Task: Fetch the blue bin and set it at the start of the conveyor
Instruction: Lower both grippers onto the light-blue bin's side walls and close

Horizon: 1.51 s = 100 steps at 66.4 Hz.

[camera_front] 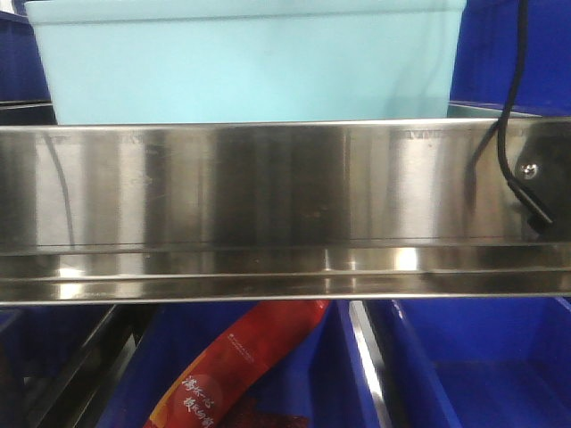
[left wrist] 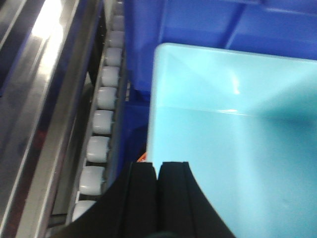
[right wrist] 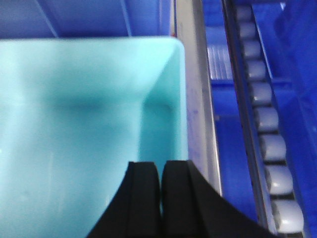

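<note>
1. Cyan plastic fills the upper part of the front view: the blue bin (camera_front: 250,67) sits on the shelf, just behind the steel rail (camera_front: 268,196) that runs across the middle of the frame.
2. Dark blue bins (camera_front: 482,357) fill the bottom of that frame, and a red packet (camera_front: 241,366) with white lettering lies slanted at lower centre.
3. A black cable (camera_front: 508,134) hangs down the upper right and ends at the rail's right end.
4. In my left wrist view, my left claw (left wrist: 158,198) sits at bottom centre. Its two black fingers are pressed close, with only a thin dark seam between them.
5. That seam lines up with the bin's left wall, and the bin (left wrist: 237,139) fills the centre and right of the frame. I cannot tell whether the rim is pinched.
6. Grey rollers (left wrist: 99,121) run up the left of that frame, beside a shiny steel strip.
7. In my right wrist view, my right claw (right wrist: 161,198) is at bottom centre, fingers likewise drawn together with a narrow seam. It hangs over the bin's interior (right wrist: 74,124), near the right wall.
8. More rollers (right wrist: 270,119) run down the right of that frame.
</note>
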{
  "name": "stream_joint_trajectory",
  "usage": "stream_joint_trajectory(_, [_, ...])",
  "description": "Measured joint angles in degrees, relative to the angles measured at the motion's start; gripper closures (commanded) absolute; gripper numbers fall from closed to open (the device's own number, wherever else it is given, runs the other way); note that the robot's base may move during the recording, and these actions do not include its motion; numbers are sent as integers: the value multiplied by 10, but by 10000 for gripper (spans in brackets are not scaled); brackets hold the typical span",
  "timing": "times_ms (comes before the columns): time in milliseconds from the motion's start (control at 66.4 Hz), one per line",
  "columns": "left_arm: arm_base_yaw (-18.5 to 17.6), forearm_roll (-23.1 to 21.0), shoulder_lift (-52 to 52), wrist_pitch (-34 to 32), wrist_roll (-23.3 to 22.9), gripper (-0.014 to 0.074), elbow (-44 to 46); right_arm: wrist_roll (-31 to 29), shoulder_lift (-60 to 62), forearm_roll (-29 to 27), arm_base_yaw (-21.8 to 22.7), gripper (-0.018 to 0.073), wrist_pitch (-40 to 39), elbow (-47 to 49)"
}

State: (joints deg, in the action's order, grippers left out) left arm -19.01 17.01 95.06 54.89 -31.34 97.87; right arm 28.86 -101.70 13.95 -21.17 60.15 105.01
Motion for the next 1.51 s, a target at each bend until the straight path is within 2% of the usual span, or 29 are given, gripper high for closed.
stream_joint_trajectory(90, [0,0,0,-5,7,624,0,0,-2,0,0,375,2,0])
stream_joint_trajectory(241, [0,0,0,-10,10,321,0,-1,-5,-1,2,376,4,1])
stream_joint_trajectory(331, [0,0,3,-11,11,216,0,-1,-5,-4,10,376,7,1])
stream_joint_trajectory(421, [0,0,10,-11,11,226,1,-1,-6,-11,21,376,11,1])
stream_joint_trajectory(617, [0,-1,40,-9,11,334,1,-1,-20,-15,27,376,13,1])
stream_joint_trajectory(948, [0,-2,75,29,19,330,1,-2,-47,-26,27,376,20,1])
stream_joint_trajectory(1505, [0,-3,84,35,22,330,1,-20,-53,-29,27,376,29,1])
